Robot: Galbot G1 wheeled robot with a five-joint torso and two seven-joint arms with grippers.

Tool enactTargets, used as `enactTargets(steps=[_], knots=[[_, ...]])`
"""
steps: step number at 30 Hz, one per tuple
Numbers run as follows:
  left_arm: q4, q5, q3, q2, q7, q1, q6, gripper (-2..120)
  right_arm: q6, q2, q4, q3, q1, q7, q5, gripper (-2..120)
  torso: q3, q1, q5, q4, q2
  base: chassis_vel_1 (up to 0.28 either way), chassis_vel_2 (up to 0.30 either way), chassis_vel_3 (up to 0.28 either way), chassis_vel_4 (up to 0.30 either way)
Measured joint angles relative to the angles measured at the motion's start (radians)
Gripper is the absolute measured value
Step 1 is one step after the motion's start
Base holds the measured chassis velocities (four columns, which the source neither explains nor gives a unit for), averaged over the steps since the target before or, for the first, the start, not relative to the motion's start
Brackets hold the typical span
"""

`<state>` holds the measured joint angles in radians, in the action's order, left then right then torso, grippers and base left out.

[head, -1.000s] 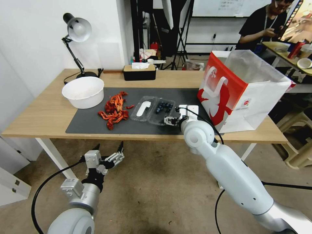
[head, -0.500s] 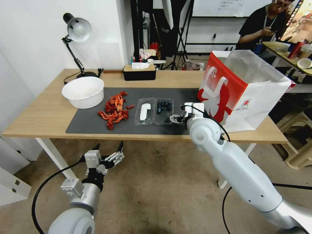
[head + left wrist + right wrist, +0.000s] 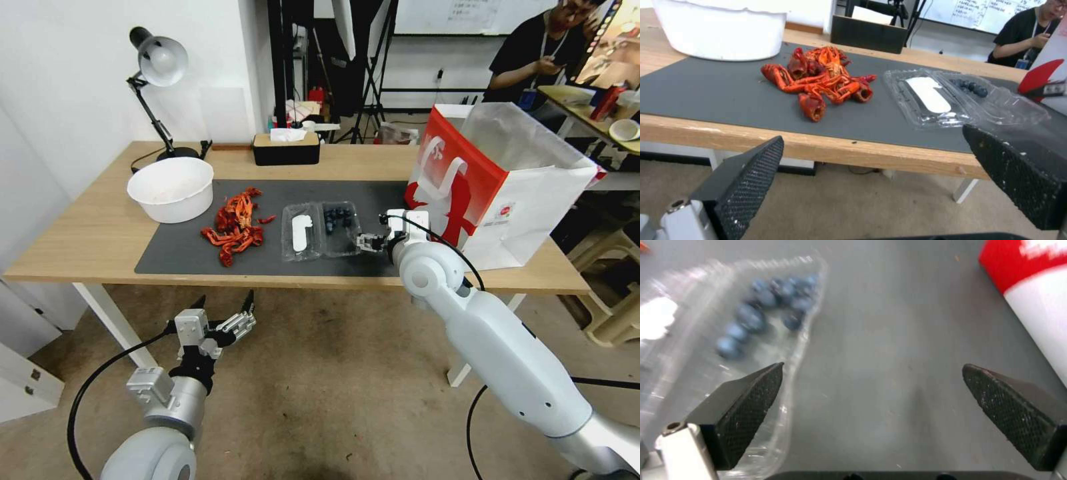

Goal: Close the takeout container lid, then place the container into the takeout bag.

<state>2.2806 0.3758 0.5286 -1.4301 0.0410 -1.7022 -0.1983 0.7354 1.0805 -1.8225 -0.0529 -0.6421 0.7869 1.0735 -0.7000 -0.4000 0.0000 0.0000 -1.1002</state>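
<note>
The takeout container [image 3: 340,228] lies open on the dark mat [image 3: 187,257] of the counter [image 3: 87,233], its lid [image 3: 300,232] folded flat beside it, near the takeout bag [image 3: 493,193]. Lid closing is judged not yet done; the lid must be swung over. The right gripper [image 3: 365,243], jaws wide and empty, is positioned at the container's edge. The left gripper [image 3: 223,312] is parked open in front of the counter.
</note>
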Motion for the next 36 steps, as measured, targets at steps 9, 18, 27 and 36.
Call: enactTargets(steps=[9, 18, 27, 36], knots=[[0.015, 0.004, 0.007, 0.000, -0.003, -0.006, 0.010, 100, -0.183, -0.001, -0.133, 0.133, -0.170, -0.300, -0.229, 100, 0.000, 0.000, 0.0001, -0.0001, 0.000, 0.000, 0.000, 0.000, 0.000], [0.026, 0.005, 0.005, 0.005, -0.015, -0.021, 0.021, 100, -0.763, 0.019, -0.233, 0.308, -0.621, -0.667, -0.658, 100, 0.000, 0.000, 0.0000, 0.0000, 0.000, 0.000, 0.000, 0.000, 0.000], [0.020, 0.002, -0.004, 0.015, -0.024, -0.028, 0.040, 100, -0.883, 0.083, -0.295, 0.448, -0.848, -0.715, -0.756, 100, 0.000, 0.000, -0.0002, 0.0000, 0.000, 0.000, 0.000, 0.000, 0.000], [-0.003, 0.006, -0.018, 0.026, -0.024, -0.029, 0.061, 100, -1.029, 0.211, -0.263, 0.470, -1.056, -0.748, -0.874, 100, 0.000, 0.000, 0.0002, -0.0001, 0.000, 0.000, 0.000, 0.000, 0.000]])
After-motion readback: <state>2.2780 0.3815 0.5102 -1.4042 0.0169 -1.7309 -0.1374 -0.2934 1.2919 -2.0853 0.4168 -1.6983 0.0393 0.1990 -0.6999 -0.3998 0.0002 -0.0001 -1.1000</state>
